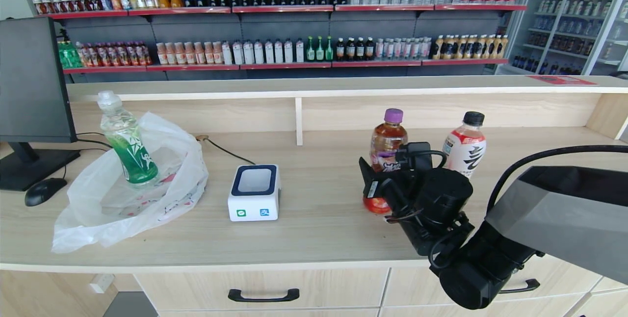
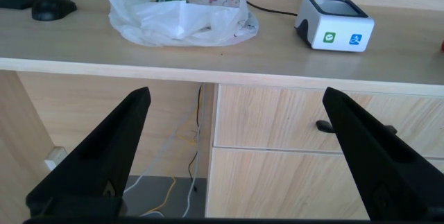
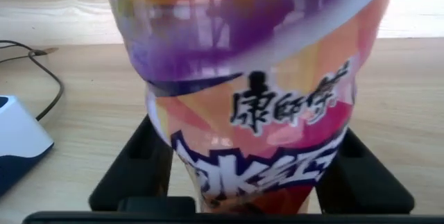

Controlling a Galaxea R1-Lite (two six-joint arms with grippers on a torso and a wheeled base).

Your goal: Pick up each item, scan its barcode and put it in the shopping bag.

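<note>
Tea bottle (image 1: 387,143) clamped in the right hand (image 3: 253,189): label has a row of dark characters above big white outlined ones, lower part cut off. White bottle (image 1: 464,145) just beyond the hand: one large black brush character. Scanner (image 1: 254,192), well left of the hand: green and blue square icons on its front. Red sign (image 1: 561,80) far beyond the hand: unreadable.

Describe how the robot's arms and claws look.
The right arm has black round joints, a grey angular shell and looping black cables, with a white sticker by the right claw. The left claw has two black wedge-shaped fingers.
</note>
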